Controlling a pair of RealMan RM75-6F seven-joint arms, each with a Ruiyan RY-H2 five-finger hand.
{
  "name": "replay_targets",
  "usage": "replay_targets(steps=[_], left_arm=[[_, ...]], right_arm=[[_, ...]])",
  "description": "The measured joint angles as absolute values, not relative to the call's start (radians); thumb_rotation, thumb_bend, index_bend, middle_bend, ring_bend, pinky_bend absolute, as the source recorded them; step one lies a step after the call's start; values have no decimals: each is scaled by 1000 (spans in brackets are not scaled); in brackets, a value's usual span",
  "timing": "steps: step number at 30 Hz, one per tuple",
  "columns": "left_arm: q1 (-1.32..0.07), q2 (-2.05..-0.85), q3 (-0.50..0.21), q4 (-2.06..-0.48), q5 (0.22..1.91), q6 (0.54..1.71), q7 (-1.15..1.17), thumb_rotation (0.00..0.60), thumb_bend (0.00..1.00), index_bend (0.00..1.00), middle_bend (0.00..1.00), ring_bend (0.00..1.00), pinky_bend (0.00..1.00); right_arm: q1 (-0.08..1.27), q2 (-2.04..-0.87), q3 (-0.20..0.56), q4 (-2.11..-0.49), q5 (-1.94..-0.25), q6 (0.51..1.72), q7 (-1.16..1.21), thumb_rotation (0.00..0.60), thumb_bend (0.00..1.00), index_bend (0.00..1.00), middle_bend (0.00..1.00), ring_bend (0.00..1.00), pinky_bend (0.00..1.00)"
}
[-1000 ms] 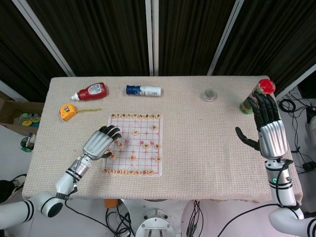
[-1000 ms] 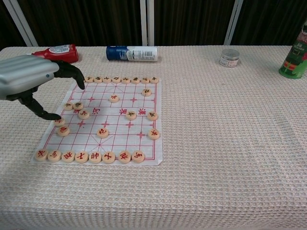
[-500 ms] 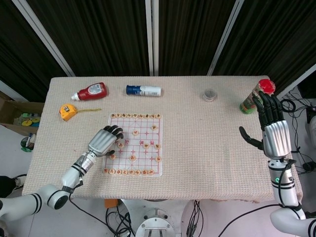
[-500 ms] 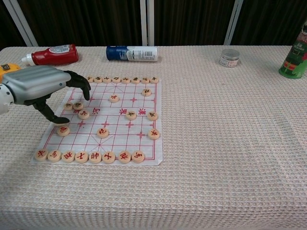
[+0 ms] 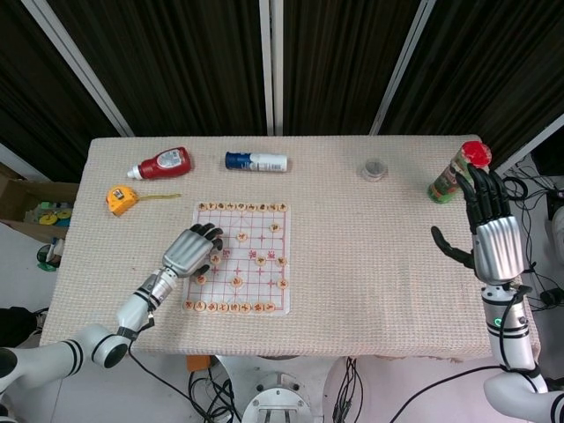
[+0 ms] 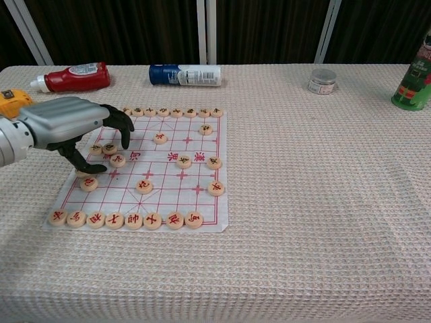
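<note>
A Chinese chess board [image 5: 256, 245] lies on the cloth-covered table, with round wooden pieces along its near and far rows and several scattered between. My left hand [image 5: 192, 249] hangs over the board's left side [image 6: 178, 196] with fingers curved downward. Its thumb tip rests at a piece [image 6: 85, 173] near the left edge, and another piece [image 6: 89, 183] lies just in front. Nothing shows gripped in the left hand [image 6: 71, 123]. My right hand [image 5: 490, 236] is raised at the table's right edge with fingers stretched apart, empty, just in front of a green can with a red lid [image 5: 456, 174].
A red ketchup bottle [image 5: 166, 163] and a blue-and-white bottle [image 5: 256, 161] lie on their sides behind the board. A yellow tape measure [image 5: 121, 198] sits far left. A small lidded jar [image 5: 375, 168] stands at the back right. The table's right edge is close to the can [image 6: 416, 77].
My left hand has slid rightward over the board's left columns, and its thumb now covers the piece near the edge. My right hand has drifted slightly right.
</note>
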State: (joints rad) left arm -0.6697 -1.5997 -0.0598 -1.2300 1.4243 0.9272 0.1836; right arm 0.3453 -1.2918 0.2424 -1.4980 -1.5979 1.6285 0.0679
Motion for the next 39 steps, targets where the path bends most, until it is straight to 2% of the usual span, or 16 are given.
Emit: replay_targets(steps=[9, 39], left_arm=[[-679, -1610, -57, -1218, 1417, 919, 190, 600, 330, 428, 200, 150, 255], [-694, -1604, -61, -1233, 1403, 918, 186, 600, 334, 481, 200, 150, 255]], right_arm=[[338, -1289, 242, -1494, -1594, 1635, 79, 600, 237, 0, 0, 0, 0], [333, -1295, 242, -1470, -1587, 1638, 94, 600, 237, 0, 0, 0, 0]])
